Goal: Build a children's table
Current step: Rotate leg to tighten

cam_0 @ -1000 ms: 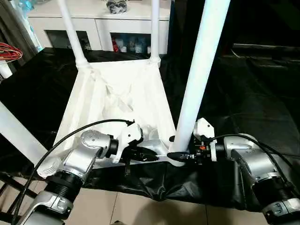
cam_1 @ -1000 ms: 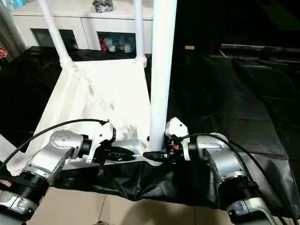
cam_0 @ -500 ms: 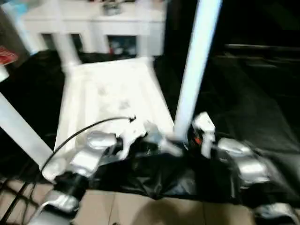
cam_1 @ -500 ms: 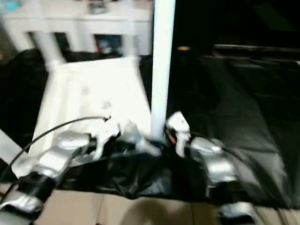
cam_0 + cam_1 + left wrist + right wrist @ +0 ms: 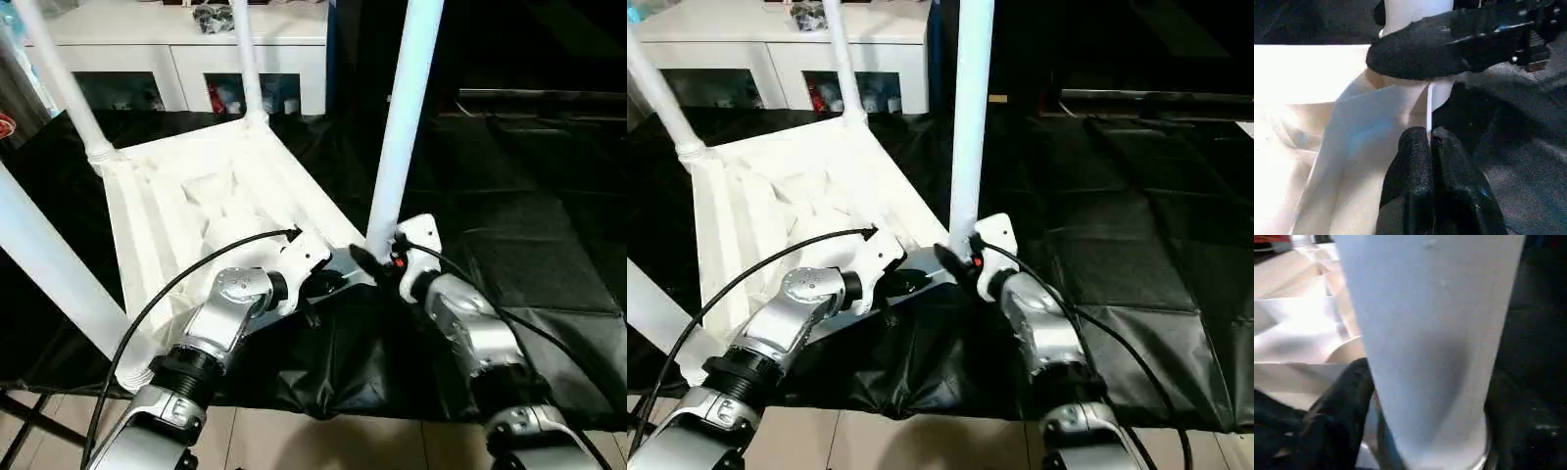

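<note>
The upturned white tabletop (image 5: 206, 211) lies on the black-draped desk (image 5: 529, 225), legs standing in its sockets; the right gripper (image 5: 377, 269) has its jaws around the near-right leg (image 5: 400, 117); the left gripper (image 5: 1430, 142) pinches the tabletop's rim beside it.

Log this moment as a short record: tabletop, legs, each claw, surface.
tabletop: upside down, ribbed underside up, on the black-draped table
legs: four standing in the corner sockets; near-right leg upright
left claw: shut on the tabletop's near rim
right claw: fingers either side of the near-right leg's base
background: white cabinet
</note>
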